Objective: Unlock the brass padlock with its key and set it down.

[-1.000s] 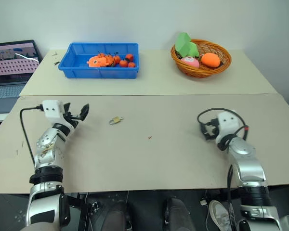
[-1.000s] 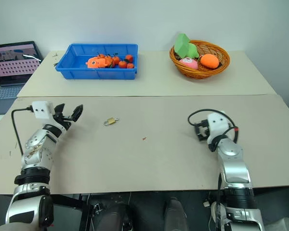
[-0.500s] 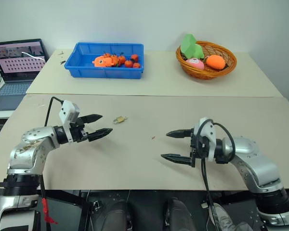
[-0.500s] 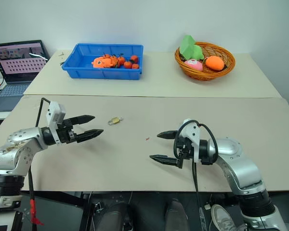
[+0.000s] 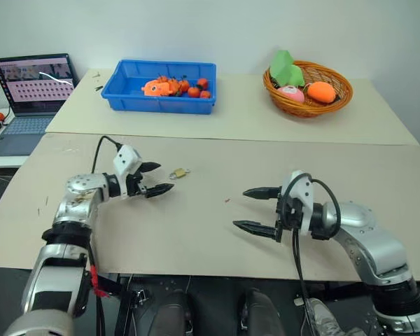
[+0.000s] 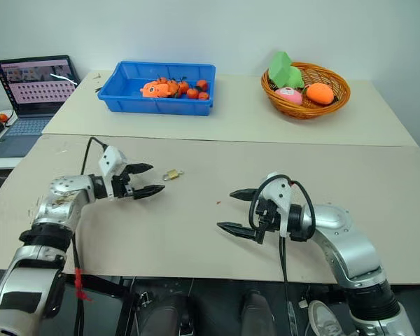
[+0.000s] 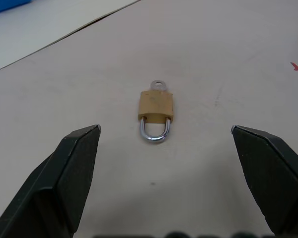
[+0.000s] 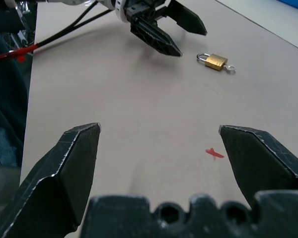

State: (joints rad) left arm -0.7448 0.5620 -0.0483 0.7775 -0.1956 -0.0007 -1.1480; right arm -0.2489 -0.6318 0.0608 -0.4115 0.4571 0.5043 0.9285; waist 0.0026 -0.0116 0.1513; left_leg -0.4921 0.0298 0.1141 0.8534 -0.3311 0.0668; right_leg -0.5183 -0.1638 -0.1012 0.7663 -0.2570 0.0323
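Brass padlock (image 7: 156, 107), no readable marking, lies on the table (image 5: 196, 231) before the open left end effector (image 5: 157, 179); right end effector (image 5: 257, 210) open too.

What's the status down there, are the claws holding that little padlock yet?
Left gripper open, aimed at brass padlock, not touching. Right gripper open, empty. Padlock flat on table, key inserted. Path clear.

Bright even light, soft shadows, sharp focus
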